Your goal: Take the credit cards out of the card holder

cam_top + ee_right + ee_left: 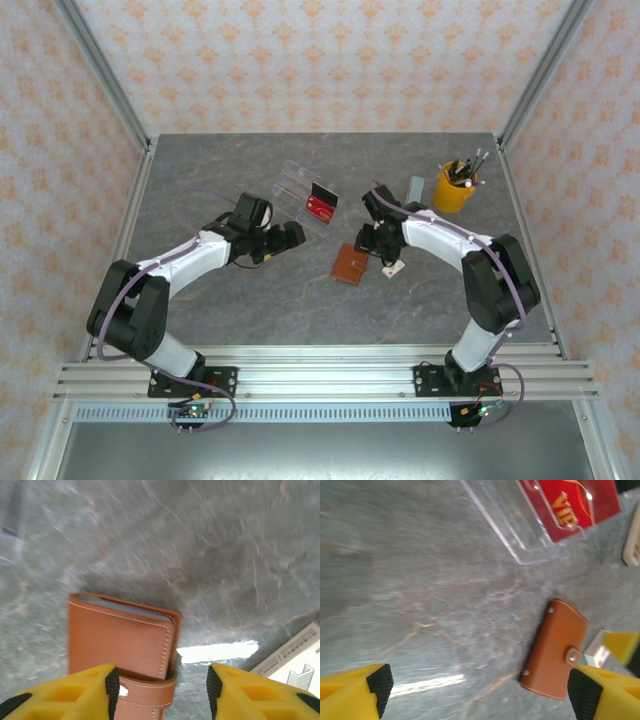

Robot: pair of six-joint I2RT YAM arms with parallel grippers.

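Note:
The card holder [349, 265] is a small brown leather wallet lying folded shut on the grey table, its strap [145, 692] snapped over the edge. Blue-grey pockets peek out along its top edge [122, 602]. My right gripper [162, 687] hovers over the strap end with jaws apart: the left pad [111, 687] is by the snap, and bare table shows before the right pad. My left gripper [480, 690] stands wide open just left of the card holder [555, 650], holding nothing. A red credit card [570, 505] stands in the clear tray.
The clear acrylic tray [295, 185] sits behind the card holder. A white tag [393, 269] lies just right of the holder, under my right arm. A yellow cup of pens [455, 187] and a grey-blue block [416, 187] stand at the back right.

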